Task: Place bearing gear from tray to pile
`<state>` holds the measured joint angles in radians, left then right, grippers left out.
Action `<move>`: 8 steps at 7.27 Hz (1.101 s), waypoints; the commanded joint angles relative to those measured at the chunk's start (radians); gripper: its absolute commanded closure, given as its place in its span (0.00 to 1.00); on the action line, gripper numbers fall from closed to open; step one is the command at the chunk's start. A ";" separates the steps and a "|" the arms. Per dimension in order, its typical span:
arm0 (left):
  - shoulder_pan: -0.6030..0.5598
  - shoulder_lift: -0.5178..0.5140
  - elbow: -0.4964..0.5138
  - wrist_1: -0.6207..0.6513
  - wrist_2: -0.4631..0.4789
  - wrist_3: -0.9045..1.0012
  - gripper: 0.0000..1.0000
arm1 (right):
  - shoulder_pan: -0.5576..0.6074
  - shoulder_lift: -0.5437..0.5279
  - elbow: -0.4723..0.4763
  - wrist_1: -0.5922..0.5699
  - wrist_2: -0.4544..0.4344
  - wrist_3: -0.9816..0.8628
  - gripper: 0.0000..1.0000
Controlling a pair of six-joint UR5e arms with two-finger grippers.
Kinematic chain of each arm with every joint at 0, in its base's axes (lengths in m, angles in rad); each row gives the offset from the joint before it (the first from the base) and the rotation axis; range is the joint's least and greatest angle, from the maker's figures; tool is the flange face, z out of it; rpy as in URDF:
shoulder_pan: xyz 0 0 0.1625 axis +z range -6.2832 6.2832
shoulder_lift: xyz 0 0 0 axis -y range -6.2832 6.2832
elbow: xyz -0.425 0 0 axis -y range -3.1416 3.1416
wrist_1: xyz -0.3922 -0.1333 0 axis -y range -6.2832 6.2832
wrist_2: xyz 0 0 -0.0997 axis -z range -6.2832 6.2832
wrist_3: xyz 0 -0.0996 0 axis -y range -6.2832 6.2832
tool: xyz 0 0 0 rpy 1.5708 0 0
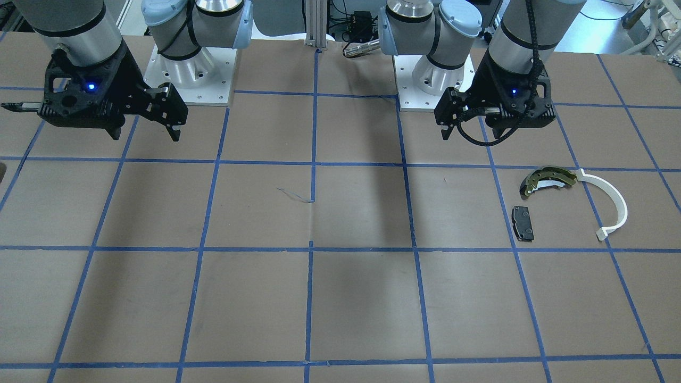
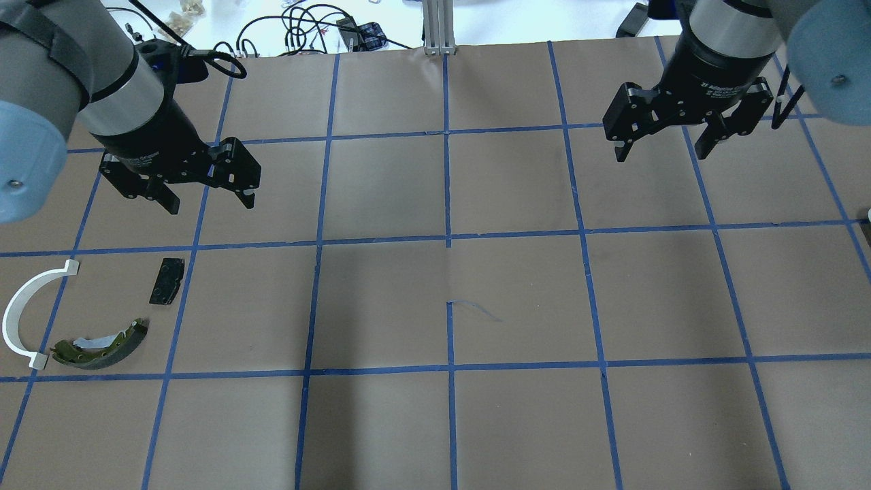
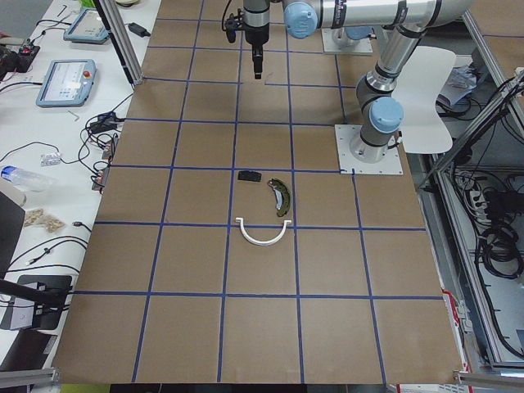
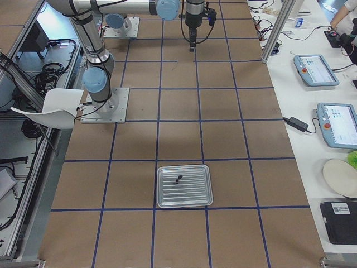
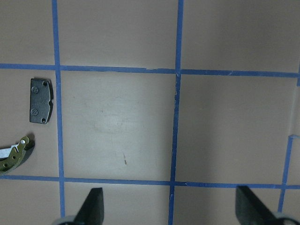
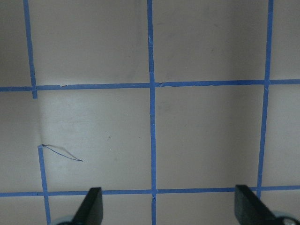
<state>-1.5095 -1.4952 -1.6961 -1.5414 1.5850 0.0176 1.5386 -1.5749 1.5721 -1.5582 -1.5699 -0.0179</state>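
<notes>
The silver tray [image 4: 184,186] shows only in the exterior right view, with a small dark part, the bearing gear [image 4: 178,180], lying on it. The pile lies on the robot's left: an olive brake shoe [image 2: 102,344], a white arc [image 2: 20,320] and a black pad [image 2: 167,280], also in the front view as shoe [image 1: 548,180], arc [image 1: 612,205] and pad [image 1: 523,222]. My left gripper [image 2: 211,203] hovers open and empty beyond the pad. My right gripper [image 2: 661,153] hovers open and empty at the far right, away from the tray.
The table [image 2: 449,299] is brown paper with a blue tape grid. Two arm bases [image 1: 194,80] stand at the robot's edge. Cables and tablets lie on the white bench [image 3: 57,123] past the far edge.
</notes>
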 commanded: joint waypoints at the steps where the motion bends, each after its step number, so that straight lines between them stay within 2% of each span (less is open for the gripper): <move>1: 0.000 0.000 0.000 0.000 0.000 0.001 0.00 | 0.000 0.003 0.000 -0.002 -0.001 -0.001 0.00; 5: 0.000 0.003 -0.002 0.000 0.001 0.001 0.00 | 0.000 0.006 0.000 0.000 -0.025 -0.007 0.00; 6: 0.000 0.001 -0.002 0.000 0.000 0.001 0.00 | -0.002 0.006 0.000 -0.003 -0.060 -0.040 0.00; 8: -0.002 -0.002 -0.002 0.001 0.001 0.001 0.00 | -0.043 0.021 0.000 -0.002 -0.065 -0.137 0.00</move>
<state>-1.5104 -1.4959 -1.6980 -1.5406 1.5844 0.0151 1.5223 -1.5638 1.5723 -1.5596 -1.6287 -0.0984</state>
